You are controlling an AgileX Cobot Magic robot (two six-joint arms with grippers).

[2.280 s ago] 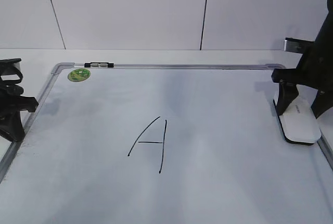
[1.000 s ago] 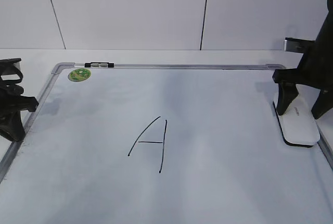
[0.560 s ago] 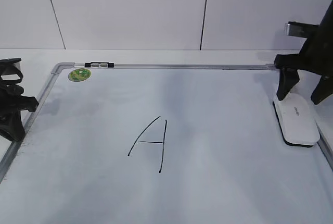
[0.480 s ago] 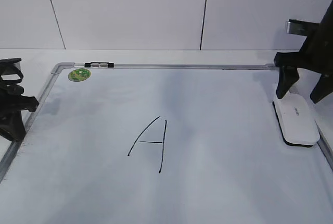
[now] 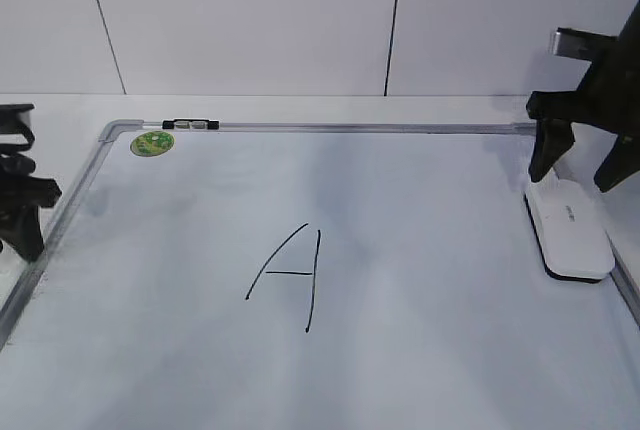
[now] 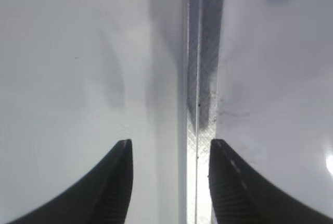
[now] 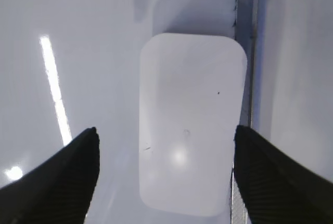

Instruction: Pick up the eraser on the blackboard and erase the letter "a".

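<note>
The right gripper (image 5: 585,162) hangs with its jaws spread wide just above the eraser (image 5: 569,228), touching nothing. The eraser lies flat at the whiteboard's (image 5: 420,350) right edge, against the frame. The left gripper (image 6: 169,153), jaws parted, straddles the left frame rail. A capital "A" (image 5: 288,277) sits mid-board.

You see the eraser (image 5: 569,230) lying flat on the board (image 5: 420,250) by its right frame. The right gripper (image 5: 582,162) hangs above it, fingers spread. A large "A" (image 5: 288,278) sits mid-board; the left gripper (image 5: 20,212) is at the left frame.
</note>
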